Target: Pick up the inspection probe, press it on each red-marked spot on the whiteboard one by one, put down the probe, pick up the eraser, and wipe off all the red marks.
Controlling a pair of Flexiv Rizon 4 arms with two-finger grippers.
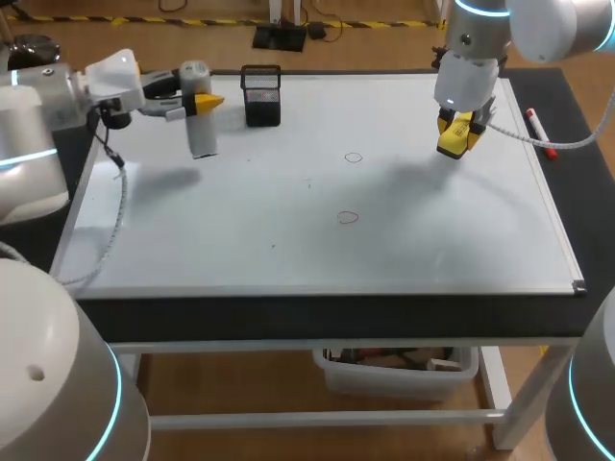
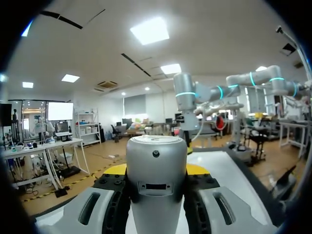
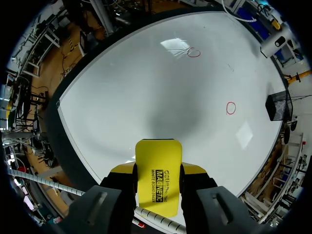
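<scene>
The inspection probe (image 1: 201, 130) is gripped by the left tool (image 1: 199, 100) above the whiteboard's (image 1: 240, 240) far left corner and has not yet been put down. The yellow eraser (image 1: 455, 144) is clamped in the right tool (image 1: 459, 127) above the whiteboard's far right part. A farther red mark (image 1: 353, 157) and a nearer red mark (image 1: 348, 218) are seen unwiped near the whiteboard's middle, so wiping is judged outstanding. Whether pressing is finished cannot be told. Each grip is shown closely only by the wrist views. Both arms together are shown most fully by the head view.

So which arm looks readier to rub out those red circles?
The right arm: its fingers clamp the yellow eraser above the whiteboard, to the right of both red circles. The left arm holds the probe, off at the board's far-left corner.
</scene>
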